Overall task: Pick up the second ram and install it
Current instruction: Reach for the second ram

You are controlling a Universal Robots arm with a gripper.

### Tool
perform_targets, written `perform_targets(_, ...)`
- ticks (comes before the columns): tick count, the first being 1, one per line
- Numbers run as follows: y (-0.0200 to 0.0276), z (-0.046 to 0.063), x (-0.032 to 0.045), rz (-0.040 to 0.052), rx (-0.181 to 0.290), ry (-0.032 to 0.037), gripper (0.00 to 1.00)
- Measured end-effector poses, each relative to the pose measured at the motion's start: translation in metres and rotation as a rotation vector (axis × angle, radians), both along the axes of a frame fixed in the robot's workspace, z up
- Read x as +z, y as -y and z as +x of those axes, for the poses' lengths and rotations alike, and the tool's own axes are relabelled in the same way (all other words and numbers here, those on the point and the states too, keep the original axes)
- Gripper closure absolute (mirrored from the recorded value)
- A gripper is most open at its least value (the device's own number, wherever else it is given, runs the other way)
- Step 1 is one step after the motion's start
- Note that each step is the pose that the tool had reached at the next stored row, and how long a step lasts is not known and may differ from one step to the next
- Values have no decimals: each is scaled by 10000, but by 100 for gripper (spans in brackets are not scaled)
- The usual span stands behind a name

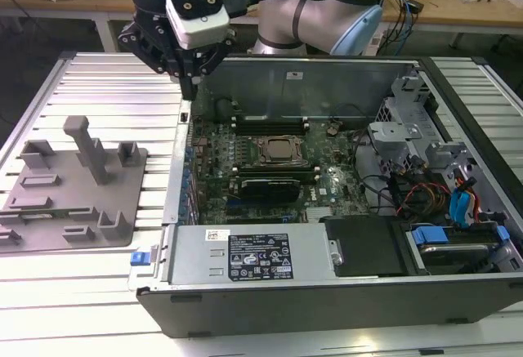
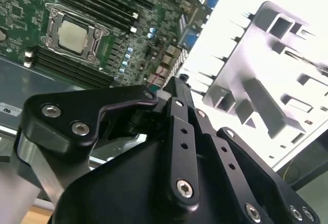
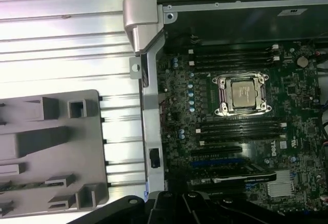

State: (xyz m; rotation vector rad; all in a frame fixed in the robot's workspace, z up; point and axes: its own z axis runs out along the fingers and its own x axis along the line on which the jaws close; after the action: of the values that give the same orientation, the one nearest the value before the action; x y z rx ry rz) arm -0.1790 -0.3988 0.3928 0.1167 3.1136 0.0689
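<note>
The second ram (image 1: pixel 34 212), a thin green stick, lies flat in a slot of the grey holder plate (image 1: pixel 131 169), at the plate's edge farthest from the open computer case (image 1: pixel 327 71); the first wrist view also shows it (image 3: pixel 20 185). The plate rests on the slatted table (image 1: pixel 106 87), to the exterior view's left of the case. The gripper (image 1: pixel 190 87) hangs above the case wall nearest the plate, well apart from the ram, its fingers (image 2: pixel 177 88) drawn together on nothing. Inside the case is the processor socket (image 1: pixel 282 151).

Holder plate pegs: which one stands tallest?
The square-topped post near the grey holder plate's middle; the other pegs around it are low stubs.
</note>
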Motion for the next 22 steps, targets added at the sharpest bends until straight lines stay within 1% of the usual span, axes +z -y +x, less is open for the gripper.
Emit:
perform_targets(1,0,-24,0,0,0,-1,92)
perform_targets(3,0,-129,-1,0,1,-1,92)
perform_targets(5,0,-190,-2,0,0,-1,92)
perform_targets(8,0,-362,-7,0,0,0,92)
perform_targets(11,0,-446,-16,-1,1,0,92)
perform_targets(14,0,-570,-34,0,0,0,92)
perform_targets(16,0,-615,-42,0,1,-1,92)
perform_targets(19,0,-711,-73,1,1,0,92)
perform_targets(22,0,-757,-99,0,0,-1,92)
